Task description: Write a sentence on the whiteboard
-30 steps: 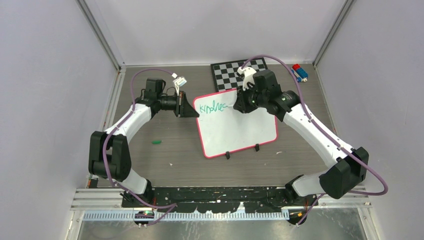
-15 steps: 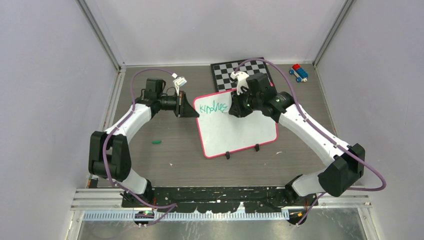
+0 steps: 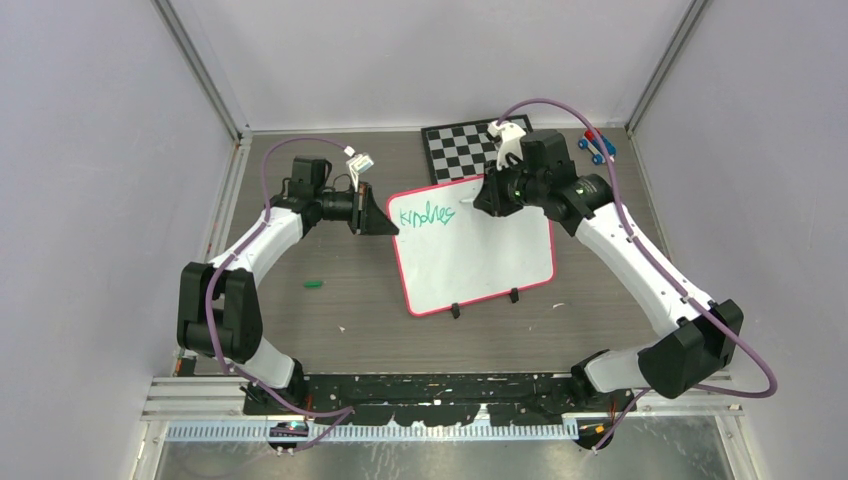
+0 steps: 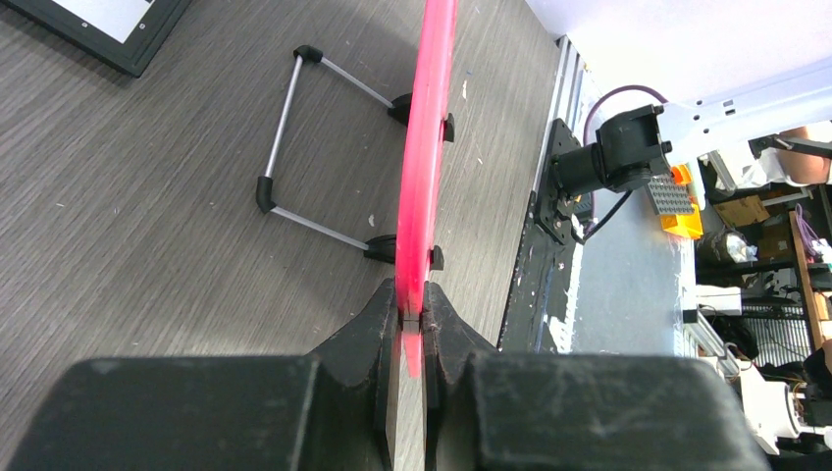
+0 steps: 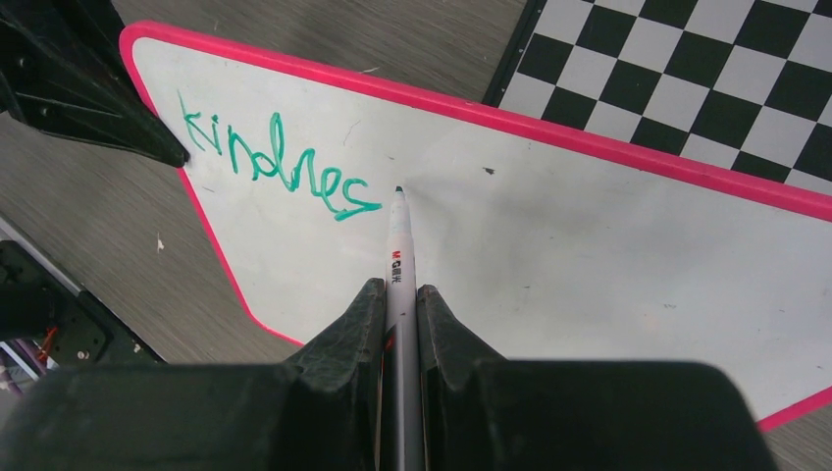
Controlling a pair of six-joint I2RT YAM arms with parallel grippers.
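We had the right hand [image 5: 400, 287] clamped on the marker [image 5: 397, 235], its tip just ahead beside the sentence [image 5: 280, 172], reading "kindnes" so far, and the left hand [image 4: 412, 294] pinching the whiteboard [image 5: 589, 255] by its edge; pressing too hard could have skidded it loose.
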